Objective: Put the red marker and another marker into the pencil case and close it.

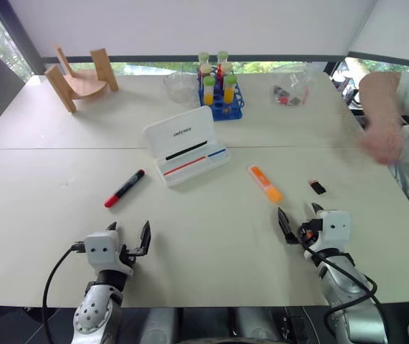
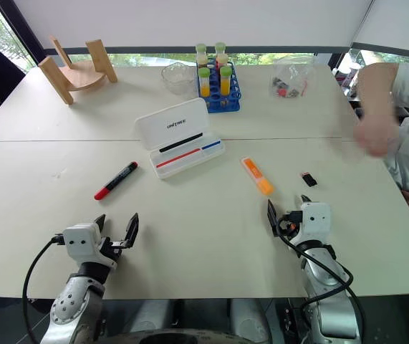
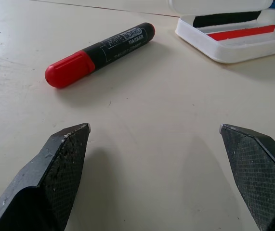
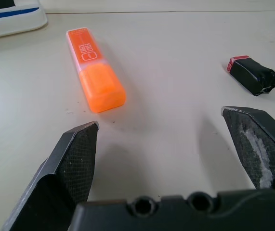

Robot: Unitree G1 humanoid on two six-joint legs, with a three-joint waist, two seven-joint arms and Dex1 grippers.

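Note:
The white pencil case (image 1: 177, 132) lies open at the table's centre, its tray (image 1: 195, 166) showing a red and blue stripe. To its left lies the red marker (image 1: 124, 188), red-ended with a black middle, also seen in the left wrist view (image 3: 101, 54). The orange highlighter (image 1: 264, 184) rests to the right of the case. My left gripper (image 1: 129, 231) hovers open near the front edge, short of the red marker and apart from it. On the other side, my right gripper (image 1: 299, 212) is open just short of the highlighter (image 4: 95, 70), holding nothing.
A small black block (image 1: 317, 188) lies right of the highlighter. At the back stand a wooden rack (image 1: 82, 79), a glass bowl (image 1: 181, 86), a blue tube rack (image 1: 218, 92) and a plastic bag (image 1: 290, 93). A person's hand (image 1: 383, 140) hangs over the right edge.

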